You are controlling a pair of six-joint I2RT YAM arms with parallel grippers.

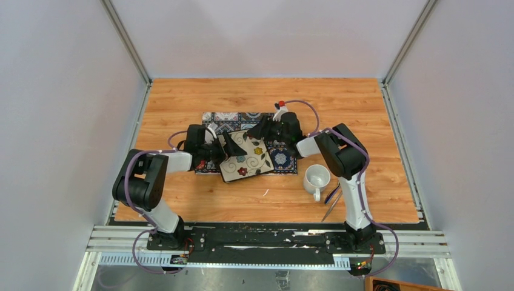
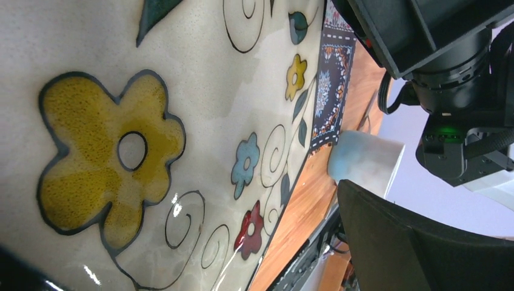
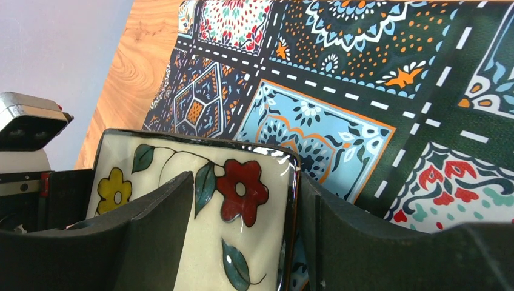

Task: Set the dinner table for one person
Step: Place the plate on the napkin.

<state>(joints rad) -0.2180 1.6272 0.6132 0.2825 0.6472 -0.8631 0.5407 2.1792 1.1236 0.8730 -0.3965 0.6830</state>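
Two arms meet over the table (image 1: pixel 182 103), which spans the cell floor.
Top: left pincer (image 1: pixel 233 147) and right pincer (image 1: pixel 259 131) are at the plate (image 1: pixel 245 159), which sits askew on the placemat (image 1: pixel 283 159).
Left wrist: wide open at the plate.
Right wrist: fingers (image 3: pixel 157 230) spread, astride its corner.
Square the plate to the placemat.

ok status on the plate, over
left gripper at plate, open. right gripper open, astride plate rim. plate askew over placemat. mug off to the side.

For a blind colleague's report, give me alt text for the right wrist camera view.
The right gripper, fingers apart, straddles the rim of a cream plate painted with flowers. Behind lies a colourful tile-patterned placemat on the wooden dinner table.
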